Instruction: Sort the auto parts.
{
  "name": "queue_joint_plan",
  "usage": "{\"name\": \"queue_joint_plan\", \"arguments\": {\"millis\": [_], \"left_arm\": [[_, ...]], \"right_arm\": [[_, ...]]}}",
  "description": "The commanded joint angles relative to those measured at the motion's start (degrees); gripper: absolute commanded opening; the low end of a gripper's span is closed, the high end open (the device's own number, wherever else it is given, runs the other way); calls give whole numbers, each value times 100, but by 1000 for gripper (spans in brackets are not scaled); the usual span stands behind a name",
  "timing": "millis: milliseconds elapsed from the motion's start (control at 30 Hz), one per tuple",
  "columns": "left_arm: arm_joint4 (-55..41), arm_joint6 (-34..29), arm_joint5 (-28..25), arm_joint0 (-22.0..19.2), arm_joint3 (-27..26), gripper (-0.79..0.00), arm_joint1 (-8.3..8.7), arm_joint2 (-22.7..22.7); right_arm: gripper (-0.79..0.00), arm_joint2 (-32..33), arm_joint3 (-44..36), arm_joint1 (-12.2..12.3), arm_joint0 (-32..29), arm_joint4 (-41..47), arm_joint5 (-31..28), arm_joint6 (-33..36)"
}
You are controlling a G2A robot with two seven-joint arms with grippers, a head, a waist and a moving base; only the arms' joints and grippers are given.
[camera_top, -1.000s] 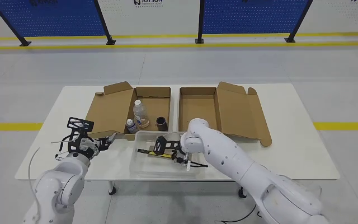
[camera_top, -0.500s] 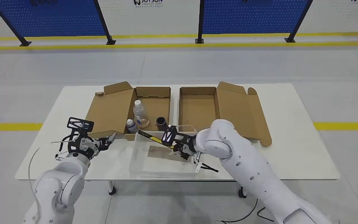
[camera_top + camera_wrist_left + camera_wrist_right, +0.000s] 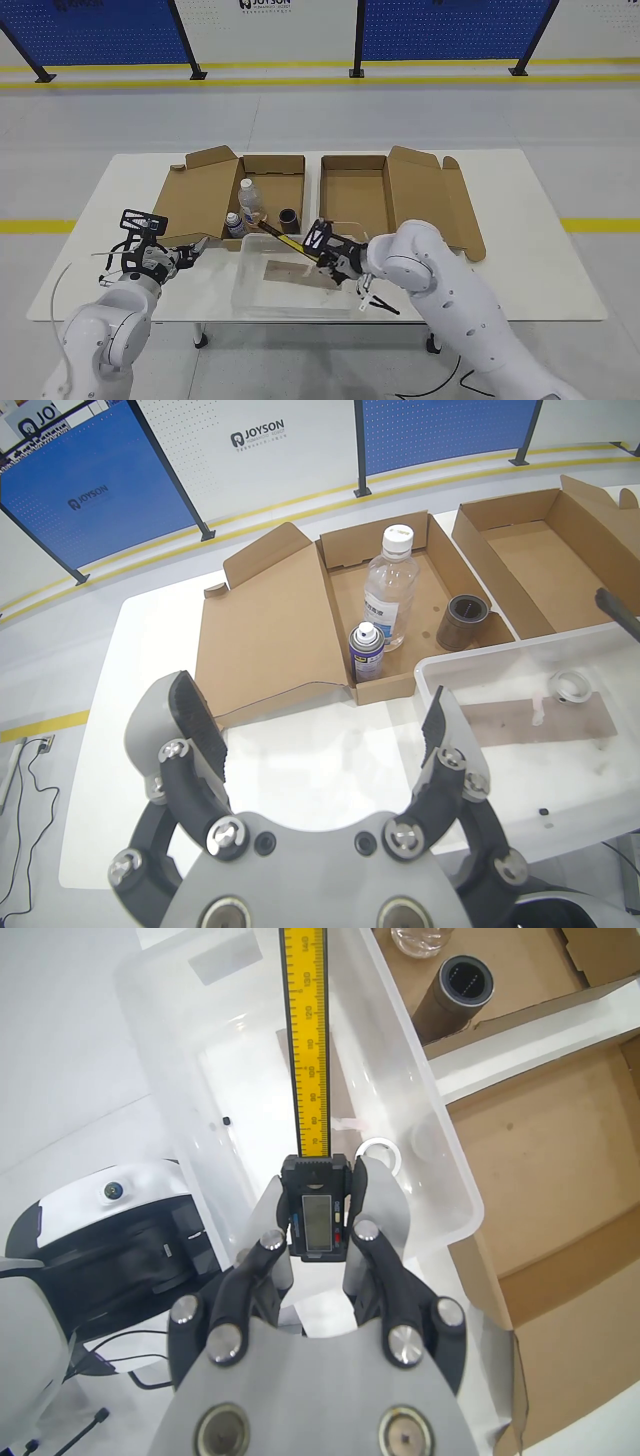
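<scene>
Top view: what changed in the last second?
The right gripper, shut on the caliper, has carried it from the middle of the clear bin toward the bin's far right corner, closer to the right box. The left gripper stayed open over the table. The bottle, spray can and black cylinder stayed in the left box, and the metal ring in the bin.

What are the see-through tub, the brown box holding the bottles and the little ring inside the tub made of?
Tub: likely clear plastic, glossy; the table shows through its walls.
Brown box: looks like cardboard, matte, with creased fold-out flaps.
Ring: seemingly metal, perhaps aluminium or steel; silvery with a bright sheen.
</scene>
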Motion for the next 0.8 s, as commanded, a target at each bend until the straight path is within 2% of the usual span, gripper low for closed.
{"name": "queue_joint_plan", "arguments": {"millis": [0, 300, 433, 533, 767], "left_arm": [[0, 0, 0, 0, 0, 0, 0, 0], [0, 0, 0, 0, 0, 0, 0, 0], [0, 0, 0, 0, 0, 0, 0, 0], [0, 0, 0, 0, 0, 0, 0, 0], [0, 0, 0, 0, 0, 0, 0, 0]], "right_arm": [[-785, 81, -55, 6, 3, -79, 261, -156], [-785, 612, 99, 44, 3, -154, 1103, -1006], [-785, 818, 516, 48, 51, -114, 1417, -1372], [-785, 811, 807, 44, 183, -378, 1637, -1380], [-785, 863, 1719, -7, 379, -368, 2135, -1751]]}}
